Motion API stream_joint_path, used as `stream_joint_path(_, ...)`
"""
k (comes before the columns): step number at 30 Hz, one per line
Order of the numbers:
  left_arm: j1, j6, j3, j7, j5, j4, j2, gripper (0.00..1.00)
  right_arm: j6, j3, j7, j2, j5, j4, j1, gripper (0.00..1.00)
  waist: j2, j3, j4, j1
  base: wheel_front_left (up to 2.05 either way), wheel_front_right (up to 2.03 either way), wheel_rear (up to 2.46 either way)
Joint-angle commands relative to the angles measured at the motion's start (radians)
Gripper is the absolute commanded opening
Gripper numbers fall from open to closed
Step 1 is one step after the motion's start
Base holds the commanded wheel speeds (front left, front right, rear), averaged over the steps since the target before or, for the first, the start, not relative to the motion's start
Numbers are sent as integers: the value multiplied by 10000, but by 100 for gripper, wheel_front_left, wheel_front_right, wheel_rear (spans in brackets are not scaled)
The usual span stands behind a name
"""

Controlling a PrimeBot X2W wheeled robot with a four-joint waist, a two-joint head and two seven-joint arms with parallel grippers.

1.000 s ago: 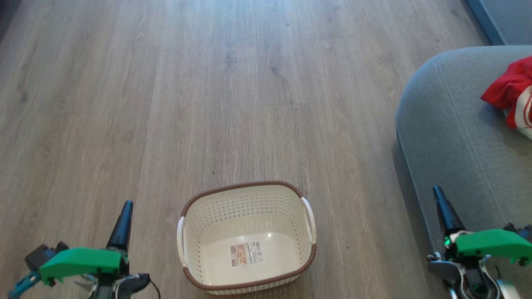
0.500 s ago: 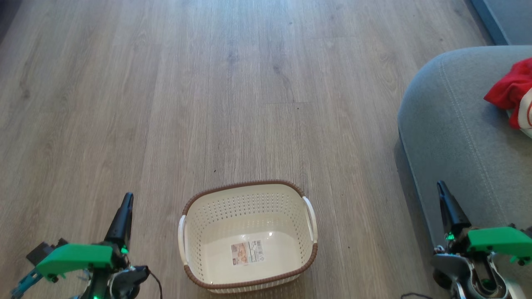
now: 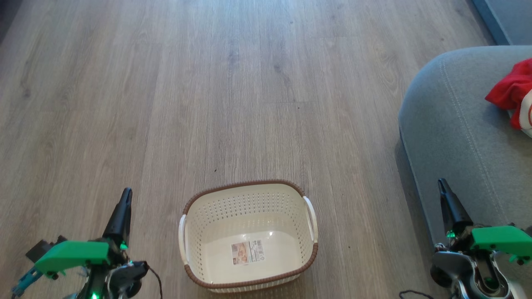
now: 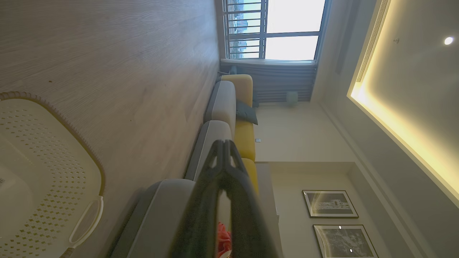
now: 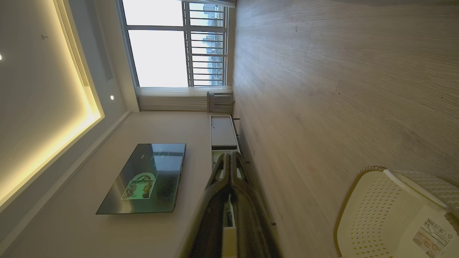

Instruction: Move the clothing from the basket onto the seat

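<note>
The cream basket with its brown rim stands on the floor near the bottom centre, holding nothing but a label sticker. To the right is the grey-green seat, and red clothing with white trim lies on it at the right edge. My left gripper is shut, left of the basket and apart from it. My right gripper is shut at the seat's front edge. The left wrist view shows the left gripper, the basket, the seat and a bit of clothing. The right wrist view shows the right gripper and the basket.
Wood-plank floor stretches ahead of the basket. A blue-grey edge shows at the top right. A long sofa with yellow cushions runs toward a window. A wall screen and a low cabinet stand across the room.
The left gripper's fingers have risen slightly in the head view. The picture has shifted a little to the right. Both grippers stay shut and the basket has not moved.
</note>
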Motion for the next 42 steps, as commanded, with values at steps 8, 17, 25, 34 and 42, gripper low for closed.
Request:
stream_joint_path(8, -472, -94, 363, 77, -57, -296, 79, 0, 40, 157, 69, -14, 7, -376, -517, 0, 0, 0, -1, 0, 0, 0, 0)
stream_joint_path(17, -472, -94, 362, 76, -57, -297, 79, 0, 40, 151, 74, -10, 2, -376, -517, 0, 0, 0, -1, 0, 0, 0, 0)
stream_joint_path(25, -472, -94, 362, 76, -57, -297, 79, 0, 40, 145, 79, -6, -3, -375, -518, 0, 0, 0, -1, 0, 0, 0, 0)
stream_joint_path(34, -472, -94, 362, 76, -58, -297, 79, 0, 40, 140, 83, -3, -8, -375, -518, 0, 0, 0, -1, 0, 0, 0, 0)
stream_joint_path(42, -472, -94, 361, 75, -58, -298, 79, 0, 40, 136, 87, 0, -11, -375, -519, 0, 0, 0, -1, 0, 0, 0, 0)
